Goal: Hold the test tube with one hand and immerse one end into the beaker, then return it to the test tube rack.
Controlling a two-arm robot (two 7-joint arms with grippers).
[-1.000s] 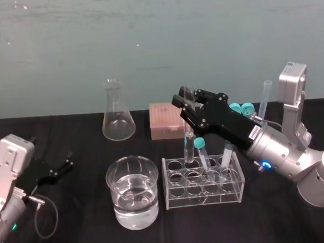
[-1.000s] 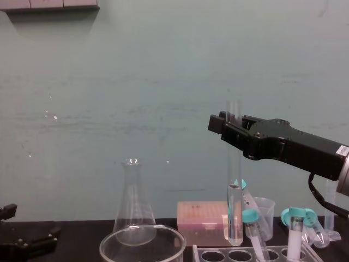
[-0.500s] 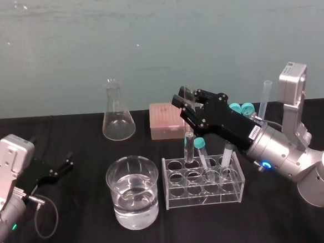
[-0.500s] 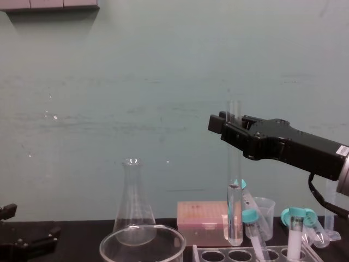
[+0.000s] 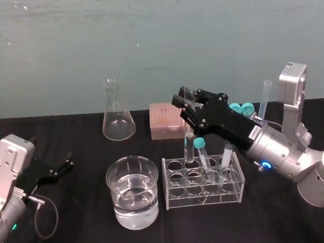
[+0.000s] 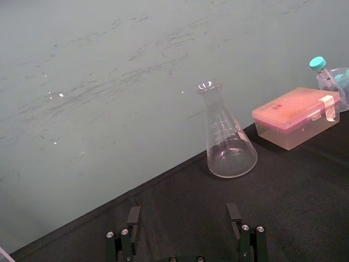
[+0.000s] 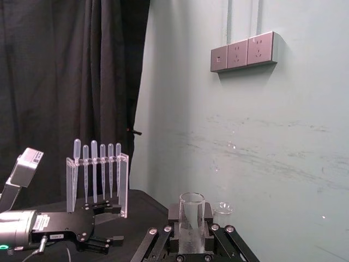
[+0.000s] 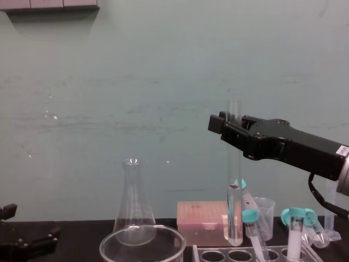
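The test tube (image 5: 189,147) is held upright, near its rim, by the right gripper (image 5: 187,106), right of centre in the head view. The jaws are clenched on the glass, and in the right wrist view the tube is seen pinched between them. In the chest view the tube's rounded bottom is seen low and right of centre, just above the top of the test tube rack (image 5: 203,195) and not yet seated in a hole. The beaker (image 5: 117,211), with water in it, is found just left of the rack, apart from the tube. Whether the dip has been made cannot be told. Lowering into the rack and release are judged to remain. The left gripper (image 5: 66,162) is parked at lower left, jaws spread and empty.
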